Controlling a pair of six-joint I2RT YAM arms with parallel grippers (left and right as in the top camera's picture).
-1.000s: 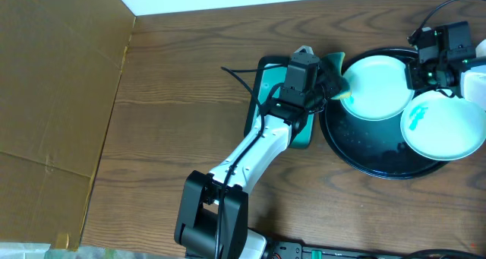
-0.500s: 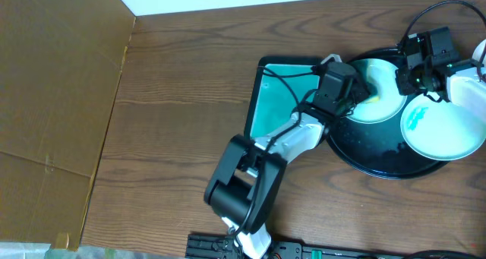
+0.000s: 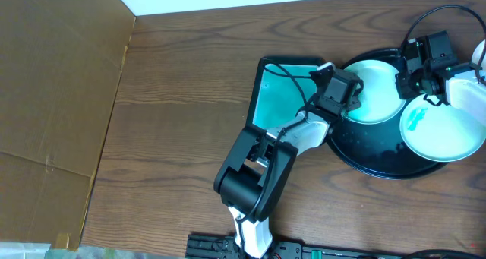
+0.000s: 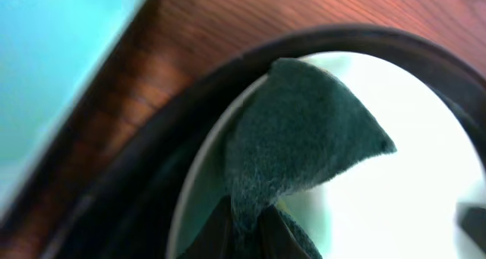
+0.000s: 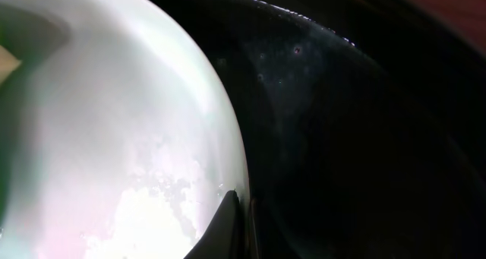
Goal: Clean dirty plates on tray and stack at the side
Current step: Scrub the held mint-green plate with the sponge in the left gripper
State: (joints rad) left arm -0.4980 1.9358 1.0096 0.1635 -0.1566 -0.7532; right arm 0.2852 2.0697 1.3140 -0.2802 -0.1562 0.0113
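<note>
A pale mint plate (image 3: 376,92) lies at the back of the black tray (image 3: 380,162). A white plate (image 3: 442,128) with a teal smear lies at the tray's right. My left gripper (image 3: 348,101) is shut on a dark green sponge (image 4: 296,145) and presses it on the mint plate's left rim (image 4: 425,153). My right gripper (image 3: 422,78) is shut on that plate's right rim (image 5: 114,137), fingertips (image 5: 243,207) at the edge. A third plate does not show clearly.
The rectangular teal dish (image 3: 275,101) sits left of the tray, under my left arm. A brown cardboard sheet (image 3: 53,99) covers the table's left side. A pale shape (image 3: 472,88) lies at the right edge, partly behind my right arm.
My left gripper carried the sponge right from the teal dish onto the mint plate, then drew back to its left rim. My right gripper shifted slightly on the plate's right rim.
</note>
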